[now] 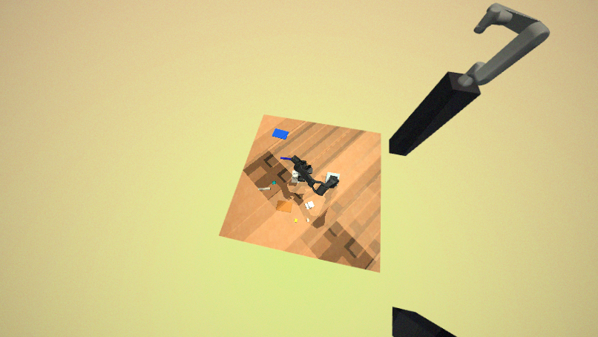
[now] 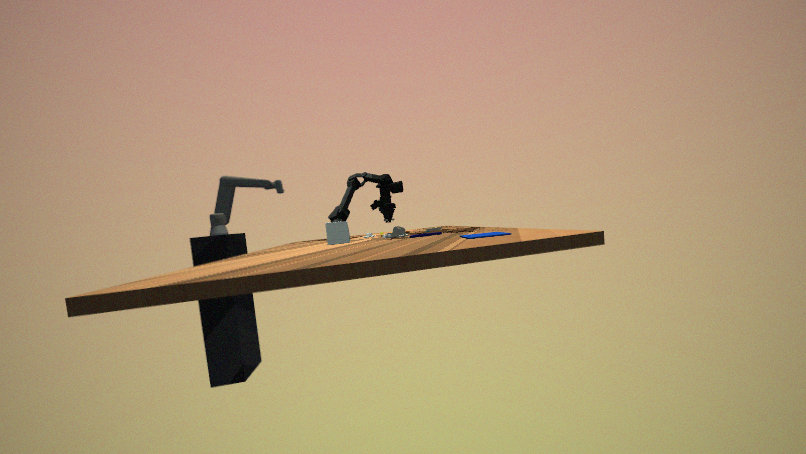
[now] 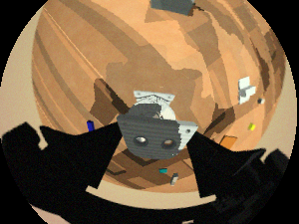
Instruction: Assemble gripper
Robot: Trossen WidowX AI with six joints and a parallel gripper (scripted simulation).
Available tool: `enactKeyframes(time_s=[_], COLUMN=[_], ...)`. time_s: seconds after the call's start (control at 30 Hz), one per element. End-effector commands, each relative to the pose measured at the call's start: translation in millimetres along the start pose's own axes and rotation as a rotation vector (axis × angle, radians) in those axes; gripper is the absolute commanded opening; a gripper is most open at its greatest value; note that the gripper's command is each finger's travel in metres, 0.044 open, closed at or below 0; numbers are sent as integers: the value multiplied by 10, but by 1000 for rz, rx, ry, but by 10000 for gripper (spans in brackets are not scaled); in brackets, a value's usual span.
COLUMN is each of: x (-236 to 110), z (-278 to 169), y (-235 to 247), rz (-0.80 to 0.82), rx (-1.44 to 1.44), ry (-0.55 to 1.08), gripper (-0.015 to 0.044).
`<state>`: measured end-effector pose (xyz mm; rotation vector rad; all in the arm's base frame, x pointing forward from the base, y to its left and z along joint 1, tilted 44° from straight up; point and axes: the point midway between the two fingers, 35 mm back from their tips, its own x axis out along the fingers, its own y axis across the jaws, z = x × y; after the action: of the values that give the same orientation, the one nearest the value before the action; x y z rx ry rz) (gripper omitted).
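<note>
My gripper (image 2: 388,219) (image 3: 155,126) is shut on the grey housing plate (image 3: 149,143), whose two round holes show in the wrist view. It holds the plate above the table (image 1: 360,167) (image 2: 338,267), over or close to the white gripper base (image 1: 294,177) (image 2: 398,231) (image 3: 168,112). The plate hides much of the base in the wrist view. A grey part (image 3: 147,110) shows at the base behind the plate's edge. The jaws, pins and gear teeth cannot be told apart clearly, so their seating is unclear.
A white piece (image 1: 309,205) (image 3: 243,91), an orange plate (image 1: 283,206) and a yellow cube (image 1: 295,220) (image 3: 251,126) lie on one side. A blue bar (image 1: 286,158) and a blue plate (image 1: 280,133) (image 2: 486,235) lie on the other. A second grey arm (image 1: 512,53) stands beyond the table.
</note>
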<state>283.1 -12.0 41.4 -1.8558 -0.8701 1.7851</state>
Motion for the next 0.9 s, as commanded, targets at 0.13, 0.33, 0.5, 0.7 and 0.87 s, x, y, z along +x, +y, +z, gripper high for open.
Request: enactKeyframes(time_s=[0.13,0.33,0.5,0.7,0.87], x=[5,5,5,4,5], z=[1,1,1,105,148], y=[14,14,14,50,64], rz=[3,3,3,3,3], rx=[6,2,2,2,2], ry=[-3,-3,-3,-3,-3], gripper=[351,351,351,351,351])
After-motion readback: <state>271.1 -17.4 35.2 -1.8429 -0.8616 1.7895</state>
